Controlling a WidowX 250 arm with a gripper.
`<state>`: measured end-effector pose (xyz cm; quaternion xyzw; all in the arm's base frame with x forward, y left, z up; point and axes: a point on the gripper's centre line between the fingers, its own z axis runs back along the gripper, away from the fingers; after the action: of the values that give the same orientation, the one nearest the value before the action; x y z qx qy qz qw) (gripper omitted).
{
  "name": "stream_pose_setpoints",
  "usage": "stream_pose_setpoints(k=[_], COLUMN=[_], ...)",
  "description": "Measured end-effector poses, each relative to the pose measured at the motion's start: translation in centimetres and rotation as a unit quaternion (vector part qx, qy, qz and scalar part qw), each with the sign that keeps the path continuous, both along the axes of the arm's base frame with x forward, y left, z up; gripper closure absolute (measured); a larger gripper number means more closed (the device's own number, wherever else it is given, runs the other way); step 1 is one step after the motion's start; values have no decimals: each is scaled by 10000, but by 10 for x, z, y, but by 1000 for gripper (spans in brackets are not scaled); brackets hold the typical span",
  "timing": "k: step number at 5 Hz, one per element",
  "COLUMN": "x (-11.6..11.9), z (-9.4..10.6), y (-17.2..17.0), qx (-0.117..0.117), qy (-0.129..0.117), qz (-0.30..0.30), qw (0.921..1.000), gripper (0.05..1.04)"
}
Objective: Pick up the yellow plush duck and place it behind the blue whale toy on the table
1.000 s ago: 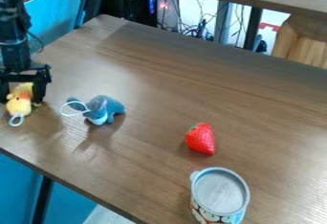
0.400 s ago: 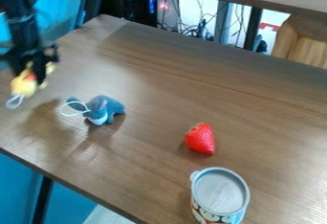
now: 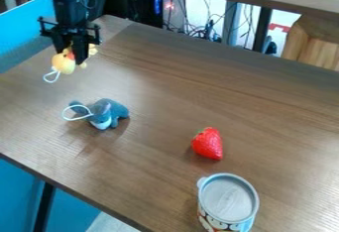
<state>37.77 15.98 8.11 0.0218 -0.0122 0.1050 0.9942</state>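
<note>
The table (image 3: 198,92) carries the items. The robot arm (image 3: 64,0) extends over the table's left edge, near the far left corner. Its gripper (image 3: 71,56) is closed on the yellow toy, above the surface. The lidded cup (image 3: 228,200) stands upright toward the near edge. The blue-gray toy (image 3: 110,113) lies nearer the left edge. The yellow toy (image 3: 65,63) has a white loop. The strawberry (image 3: 208,144) rests near the cup, not touching it.

Light glints on the brown wooden table (image 3: 265,102) below the gripper (image 3: 71,56); beyond it are a blue panel (image 3: 25,24) and tangled cables (image 3: 196,30).
</note>
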Motion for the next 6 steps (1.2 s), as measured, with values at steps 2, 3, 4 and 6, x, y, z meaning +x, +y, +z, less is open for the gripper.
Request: stream_pose_setpoints(k=[2, 3, 4, 6], x=[26, 28, 23, 12], z=[-33, -41, -41, -38], y=[13, 22, 26, 20], qx=[136, 400, 531, 301], qy=[293, 321, 474, 801], qz=[-231, -235, -214, 137], qw=[9992, 9984, 9972, 9962], gripper=[712, 712, 712, 366])
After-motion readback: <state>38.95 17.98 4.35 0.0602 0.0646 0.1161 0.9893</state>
